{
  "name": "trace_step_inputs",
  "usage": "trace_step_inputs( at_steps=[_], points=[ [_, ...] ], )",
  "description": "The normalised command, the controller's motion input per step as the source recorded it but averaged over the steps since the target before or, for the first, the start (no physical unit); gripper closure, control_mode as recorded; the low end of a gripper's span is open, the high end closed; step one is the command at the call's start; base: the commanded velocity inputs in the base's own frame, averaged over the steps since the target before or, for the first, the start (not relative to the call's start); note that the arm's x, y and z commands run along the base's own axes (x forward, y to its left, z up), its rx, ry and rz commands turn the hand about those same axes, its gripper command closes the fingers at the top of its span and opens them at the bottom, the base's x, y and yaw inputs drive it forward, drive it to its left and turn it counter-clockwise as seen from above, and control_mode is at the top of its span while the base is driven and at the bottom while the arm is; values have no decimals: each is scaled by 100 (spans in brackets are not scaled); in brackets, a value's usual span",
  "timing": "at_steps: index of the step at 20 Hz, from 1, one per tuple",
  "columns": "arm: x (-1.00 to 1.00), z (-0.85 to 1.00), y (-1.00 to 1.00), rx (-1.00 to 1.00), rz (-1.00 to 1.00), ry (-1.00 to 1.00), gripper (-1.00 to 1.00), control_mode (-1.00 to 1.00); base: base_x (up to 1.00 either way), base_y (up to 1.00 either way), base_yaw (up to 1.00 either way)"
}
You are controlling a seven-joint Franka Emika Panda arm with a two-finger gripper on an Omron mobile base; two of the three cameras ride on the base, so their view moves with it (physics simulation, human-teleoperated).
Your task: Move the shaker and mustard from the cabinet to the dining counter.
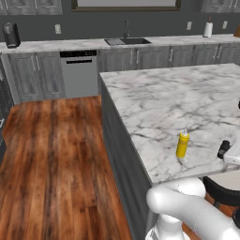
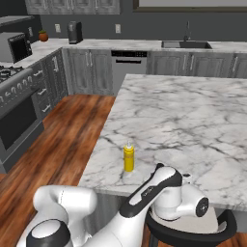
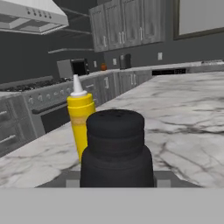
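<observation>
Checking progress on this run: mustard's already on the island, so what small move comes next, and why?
Probably lower the shaker onto the dining counter beside the mustard, then open the end effector. The hand view shows the shaker gripped close over the marble, with the mustard standing upright just behind it.

home kitchen, rendered. landmark: marble-topped island [image 1: 164,98]. beyond it, a sink [image 1: 127,41] set in a marble counter over grey handled cabinets [image 1: 33,75], with a dishwasher [image 1: 78,72]. to its left, a gas range [image 2: 19,103] and microwave [image 2: 14,46]. wood plank floor [image 1: 56,159] around it.
</observation>
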Motion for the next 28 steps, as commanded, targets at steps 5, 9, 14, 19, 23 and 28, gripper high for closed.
trace_step_inputs(
  at_steps=[5, 9, 14, 19, 23, 28],
  points=[
    [13, -4, 3, 0, 0, -4, 100, -100, 0, 0, 0],
    [16, -2, 0, 0, 0, -4, 100, -100, 0, 0, 0],
    [23, -14, 0, 0, 0, -6, 100, -100, 0, 0, 0],
    [17, -15, 0, 0, 0, -2, 100, -100, 0, 0, 0],
    [13, -11, 0, 0, 0, -2, 100, -100, 0, 0, 0],
    [16, -16, 0, 0, 0, -5, 100, -100, 0, 0, 0]
  ],
)
